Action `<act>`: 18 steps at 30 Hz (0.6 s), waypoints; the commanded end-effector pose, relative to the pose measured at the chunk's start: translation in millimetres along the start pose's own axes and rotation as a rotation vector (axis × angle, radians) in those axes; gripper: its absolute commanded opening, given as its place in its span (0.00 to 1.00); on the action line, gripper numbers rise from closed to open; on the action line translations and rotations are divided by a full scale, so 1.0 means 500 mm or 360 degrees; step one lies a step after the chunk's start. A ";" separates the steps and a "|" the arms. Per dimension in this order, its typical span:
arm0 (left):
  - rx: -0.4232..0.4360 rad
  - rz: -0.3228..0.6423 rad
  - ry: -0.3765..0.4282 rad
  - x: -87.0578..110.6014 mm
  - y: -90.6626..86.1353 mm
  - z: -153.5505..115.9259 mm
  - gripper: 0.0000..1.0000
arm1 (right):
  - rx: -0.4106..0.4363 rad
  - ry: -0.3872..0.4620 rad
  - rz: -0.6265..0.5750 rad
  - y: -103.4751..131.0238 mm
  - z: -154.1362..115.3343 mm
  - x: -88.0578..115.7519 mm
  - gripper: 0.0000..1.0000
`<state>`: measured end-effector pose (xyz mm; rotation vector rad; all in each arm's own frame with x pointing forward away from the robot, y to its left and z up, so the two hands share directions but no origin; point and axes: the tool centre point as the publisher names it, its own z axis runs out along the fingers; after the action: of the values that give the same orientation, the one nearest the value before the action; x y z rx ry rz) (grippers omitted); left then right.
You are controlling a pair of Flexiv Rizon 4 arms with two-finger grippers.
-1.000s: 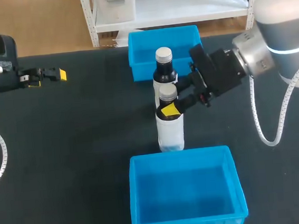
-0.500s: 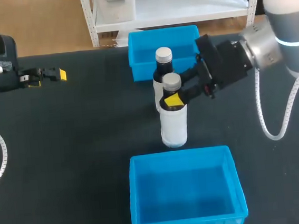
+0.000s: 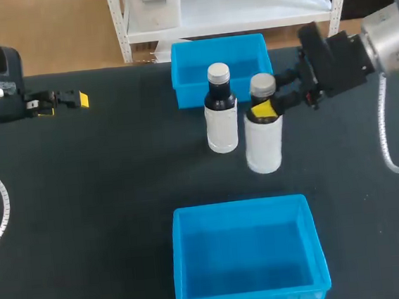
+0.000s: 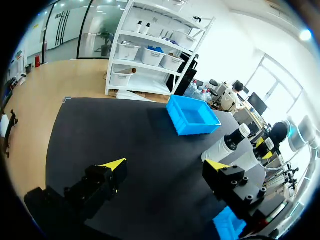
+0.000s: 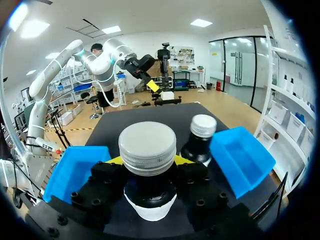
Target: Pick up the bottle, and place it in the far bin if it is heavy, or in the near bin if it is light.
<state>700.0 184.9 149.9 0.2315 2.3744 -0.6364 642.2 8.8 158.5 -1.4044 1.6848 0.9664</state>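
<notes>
Head view: my right gripper is clamped on the neck of the bottle, just under the cap, holding it upright a little toward 3 o'clock of table centre. I can't tell whether its base is clear of the mat. My left gripper sits out at 10 o'clock, fingers wide apart, empty. A second bottle stands near the held one's 9 o'clock, not touching. The far bin is at 12, the near bin at 6. My judgement: gauge the weight in hand first, hold it vertical, rise above the bin wall before crossing, swing wide of the neighbour, and lower inside before letting go. Bottle: round, dark neck, smooth white sleeve, ribbed pale-grey screw cap whose lip should resist slipping. Bins: rigid blue plastic, rectangular, open-topped. Mat: dark, matte.
</notes>
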 end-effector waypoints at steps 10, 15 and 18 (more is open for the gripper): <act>0.0000 0.0000 0.0000 0.000 0.000 0.000 1.00 | 0.0199 0.0048 0.0093 -0.063 -0.143 0.033 0.00; 0.0000 0.0000 0.0000 0.000 0.000 0.000 1.00 | 0.0284 0.0031 0.0159 -0.106 -0.194 0.040 0.00; 0.0000 0.0000 0.0000 0.000 0.000 0.000 1.00 | 0.0338 0.0015 0.0186 -0.133 -0.220 0.040 0.00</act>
<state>700.0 184.9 150.0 0.2316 2.3744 -0.6365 695.0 -97.2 178.3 -1.1886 1.8356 0.8131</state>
